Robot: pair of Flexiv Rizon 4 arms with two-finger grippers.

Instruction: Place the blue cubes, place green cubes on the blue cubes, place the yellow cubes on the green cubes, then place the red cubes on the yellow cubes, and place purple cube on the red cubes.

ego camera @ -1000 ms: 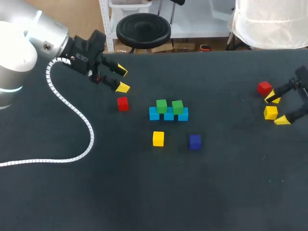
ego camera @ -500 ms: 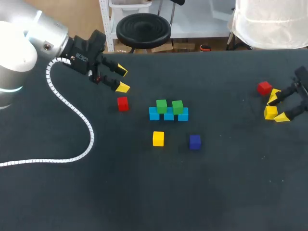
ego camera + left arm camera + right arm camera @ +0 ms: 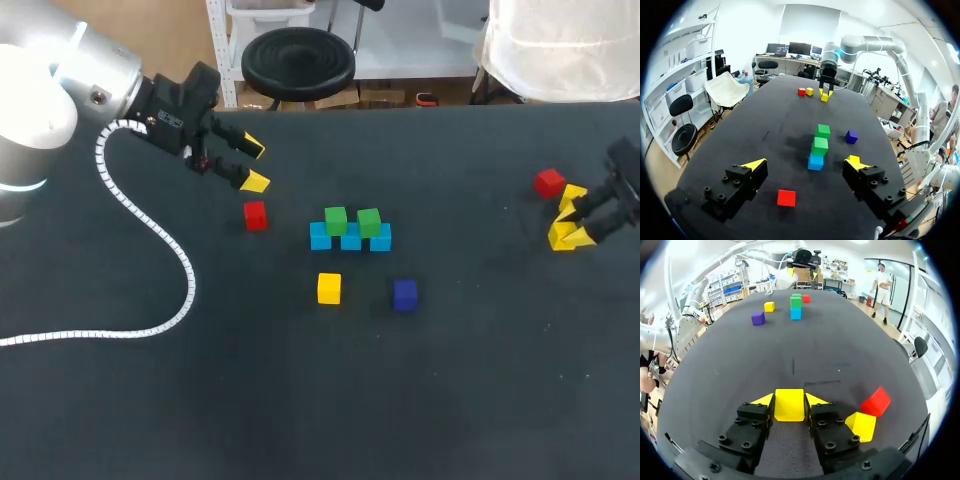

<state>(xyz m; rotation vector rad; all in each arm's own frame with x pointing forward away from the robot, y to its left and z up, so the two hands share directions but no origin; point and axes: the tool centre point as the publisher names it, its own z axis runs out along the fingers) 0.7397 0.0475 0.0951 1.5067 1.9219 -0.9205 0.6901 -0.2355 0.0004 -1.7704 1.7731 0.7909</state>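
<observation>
**Right gripper closes on a yellow cube**

Since a second ago the right gripper (image 3: pixel 789 399) has drawn its fingers in from wide apart. Both yellow tips now press the sides of a yellow cube (image 3: pixel 789 410) near the right edge of the table (image 3: pixel 300 420). Nothing else has shifted.

The left arm (image 3: pixel 60 90) comes in over the far left corner. The left gripper (image 3: pixel 254 165) is spread wide and holds nothing, just beyond a red cube (image 3: pixel 255 215).

Eleven cubes show, all small and plain-coloured.
- **Blue:** three blue cubes (image 3: pixel 350 240) sit slightly apart in a row about the table's middle.
- **Green:** two green cubes (image 3: pixel 336 220) rest on that row, each over a gap between two blue ones.
- **Yellow:** three in all. One is the gripped cube, a second yellow cube (image 3: pixel 861 426) lies just beside the right gripper, and a third yellow cube (image 3: pixel 329 288) stands alone on the near side of the row.
- **Red:** two, one by the left gripper and the other red cube (image 3: pixel 548 183) by the right edge, next to the second yellow one.
- **Purple:** one purple cube (image 3: pixel 404 294), very dark, on the near side of the row and apart from the third yellow cube.
</observation>
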